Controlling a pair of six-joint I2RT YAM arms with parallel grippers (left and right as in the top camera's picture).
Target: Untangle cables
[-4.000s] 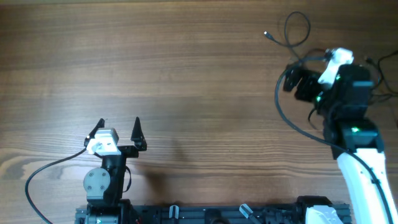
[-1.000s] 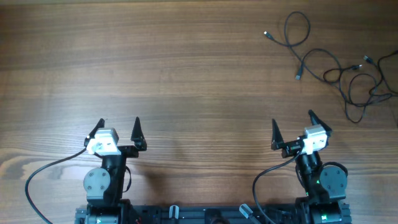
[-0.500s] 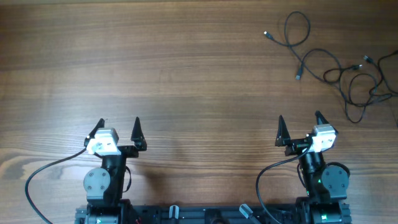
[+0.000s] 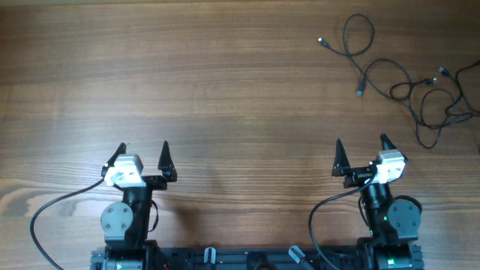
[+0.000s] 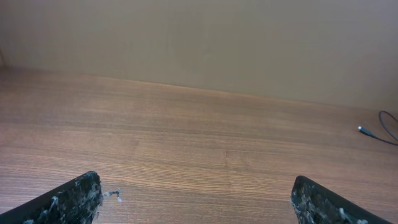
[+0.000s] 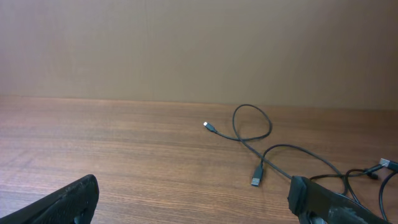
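Overhead: two arms folded back at the table's (image 4: 225, 90) near edge, left gripper (image 4: 142, 150) and right gripper (image 4: 361, 144) both spread wide, empty. The cables (image 4: 409, 79) lie tangled far right; their number is unclear. Left wrist: one plug end (image 5: 364, 130) shows at the right. Right wrist: looped cables lie ahead, well apart from the fingers (image 6: 320, 199).

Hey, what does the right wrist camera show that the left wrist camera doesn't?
Only the right wrist view shows the cables spread out, one with a full loop, plus the right gripper, open. Only the left wrist view shows the left gripper, open. Both show the wooden table and plain wall; the left view also catches one plug tip at its right edge.
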